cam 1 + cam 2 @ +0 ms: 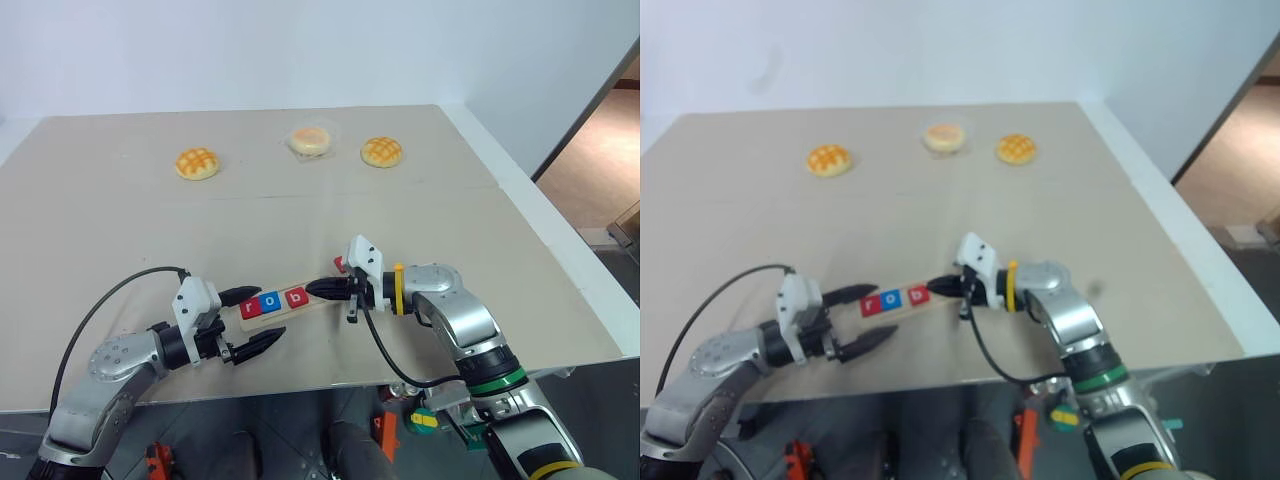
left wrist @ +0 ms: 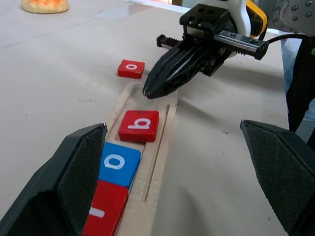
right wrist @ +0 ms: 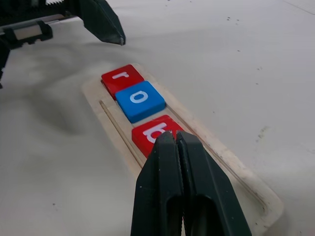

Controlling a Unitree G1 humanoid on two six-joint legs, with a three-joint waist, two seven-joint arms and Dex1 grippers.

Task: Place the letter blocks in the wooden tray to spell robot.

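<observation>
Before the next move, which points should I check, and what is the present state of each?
1. Red r block, blue o block and red b block lie in order in the pale wooden tray: ok.
2. Tray has free space beyond b: ok.
3. Second o, a red block, lies on the table beside the tray: ok.
4. Right gripper shut, holding nothing, tips over the tray: ok.
5. Left gripper open around the tray's r end: ok.
6. The t block's place: cannot tell.
</observation>
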